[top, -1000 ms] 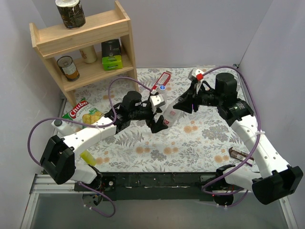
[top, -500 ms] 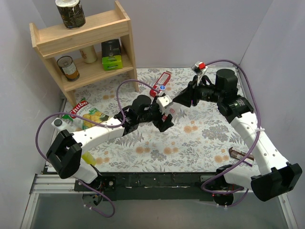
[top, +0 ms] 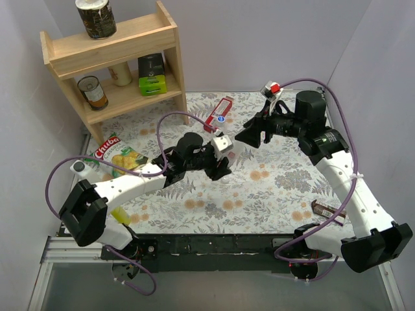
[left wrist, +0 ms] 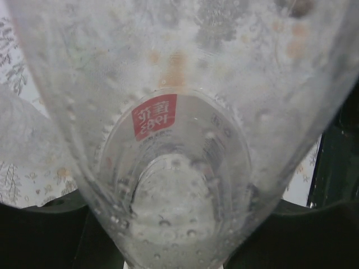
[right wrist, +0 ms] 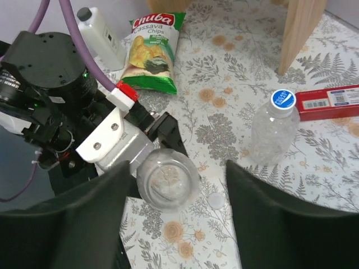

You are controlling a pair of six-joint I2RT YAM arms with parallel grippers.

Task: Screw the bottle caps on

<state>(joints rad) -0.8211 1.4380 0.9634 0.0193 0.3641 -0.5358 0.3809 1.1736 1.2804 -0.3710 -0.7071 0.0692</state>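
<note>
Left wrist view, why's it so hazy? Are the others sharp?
Left wrist view: the clear bottle fills the frame, smearing everything behind it. Right wrist view: its own fingers are dark blurs, the table crisp. Top external view: evenly lit, sharp.

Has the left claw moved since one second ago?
Yes. The left claw dropped slightly lower, closing on the bottle.

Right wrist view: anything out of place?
The whitish cap lies loose on the tablecloth, near the clear bottle held sideways in the left fingers. The other bottle stands upright, blue cap on.
</note>
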